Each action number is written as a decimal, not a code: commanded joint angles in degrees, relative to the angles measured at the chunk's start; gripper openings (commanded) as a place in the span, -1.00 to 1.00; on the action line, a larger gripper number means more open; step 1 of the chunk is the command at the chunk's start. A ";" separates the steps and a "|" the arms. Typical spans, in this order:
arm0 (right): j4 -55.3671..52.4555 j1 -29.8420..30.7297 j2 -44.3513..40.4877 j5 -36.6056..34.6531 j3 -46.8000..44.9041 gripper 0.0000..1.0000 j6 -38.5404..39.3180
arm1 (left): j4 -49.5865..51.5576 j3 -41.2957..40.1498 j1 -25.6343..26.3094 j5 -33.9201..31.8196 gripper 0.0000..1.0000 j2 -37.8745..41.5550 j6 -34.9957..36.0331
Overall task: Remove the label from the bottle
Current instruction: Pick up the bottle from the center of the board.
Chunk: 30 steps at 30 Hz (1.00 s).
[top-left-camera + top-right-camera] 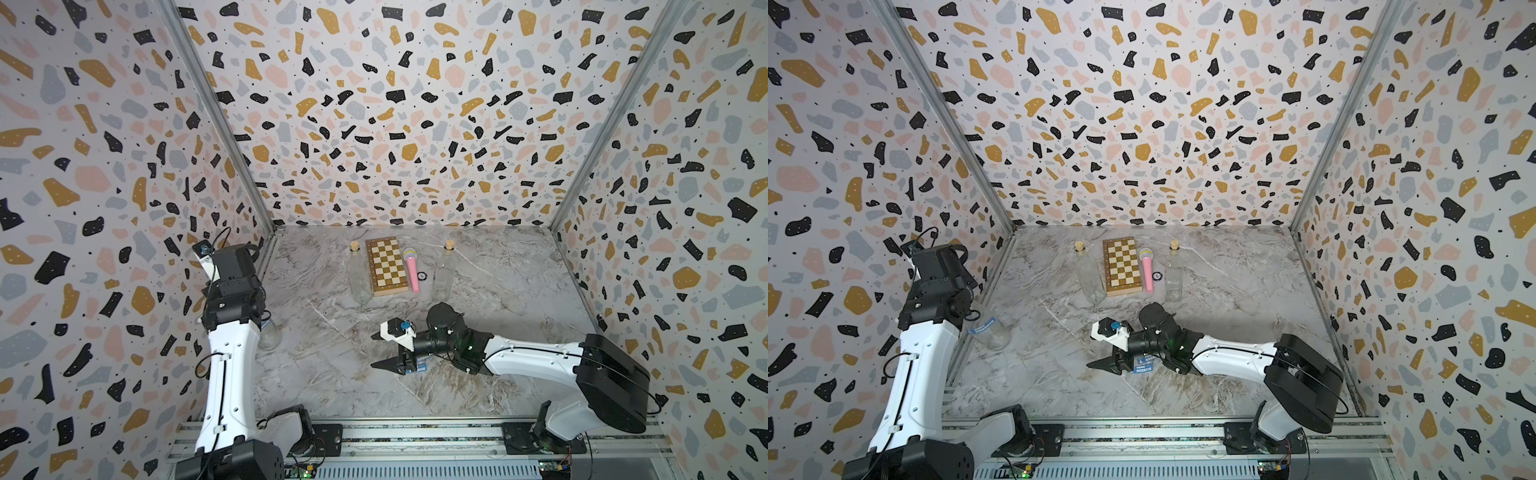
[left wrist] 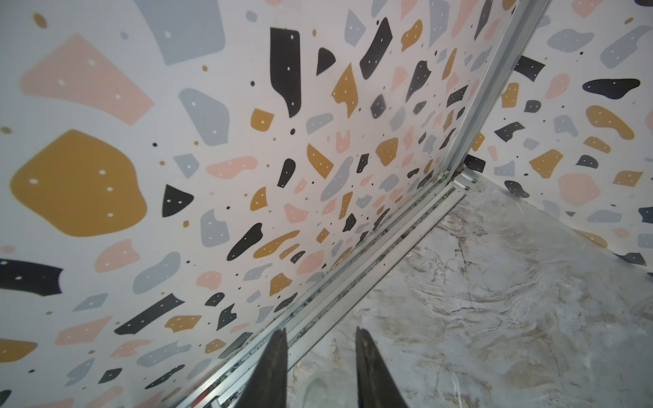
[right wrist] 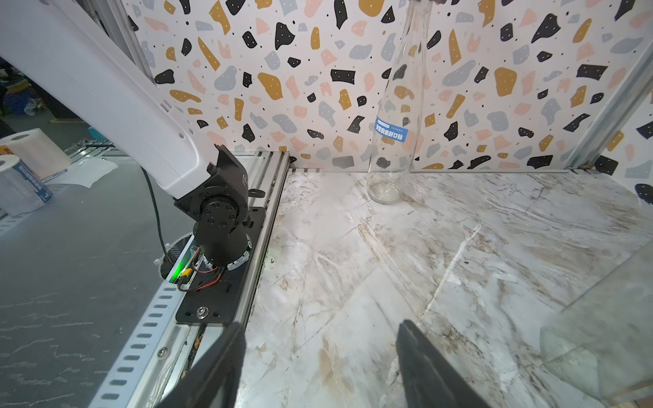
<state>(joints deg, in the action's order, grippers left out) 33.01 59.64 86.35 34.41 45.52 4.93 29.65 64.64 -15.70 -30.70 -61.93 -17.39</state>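
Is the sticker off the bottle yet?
Not yet. Done: one loose blue label lies on the table by the right gripper, which is open and empty. In hand: the left gripper sits above the bottle by the wall; I cannot tell if it grips. Left: that bottle's blue sticker is still on and needs peeling.

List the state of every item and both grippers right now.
Labelled bottle: upright, blue label still on.
Left gripper: fingers apart at the labelled bottle's neck; grip unclear.
Right gripper: fingers open, empty.
Loose label: flat on table, under right gripper.
Corked bottles: corks in, no labels seen.
Chessboard: closed, lying flat.
Microphone: lying flat.
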 commanded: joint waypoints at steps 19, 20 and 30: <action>1.87 -0.59 -7.25 -4.86 -4.87 0.39 -1.16 | 9.10 2.06 7.02 9.79 -1.00 10.84 -5.21; 1.76 -0.66 -7.70 -4.97 -5.23 0.39 -1.11 | 9.98 2.00 8.12 10.48 -1.00 11.27 -5.59; 5.52 -0.69 -12.64 -4.80 -11.66 0.36 -0.97 | 15.52 3.56 20.79 12.77 -1.00 16.05 -2.93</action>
<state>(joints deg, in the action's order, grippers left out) 35.68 59.20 75.50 29.12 35.40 4.36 47.22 64.75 3.44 -19.07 -47.81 -21.61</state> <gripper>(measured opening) 0.684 0.278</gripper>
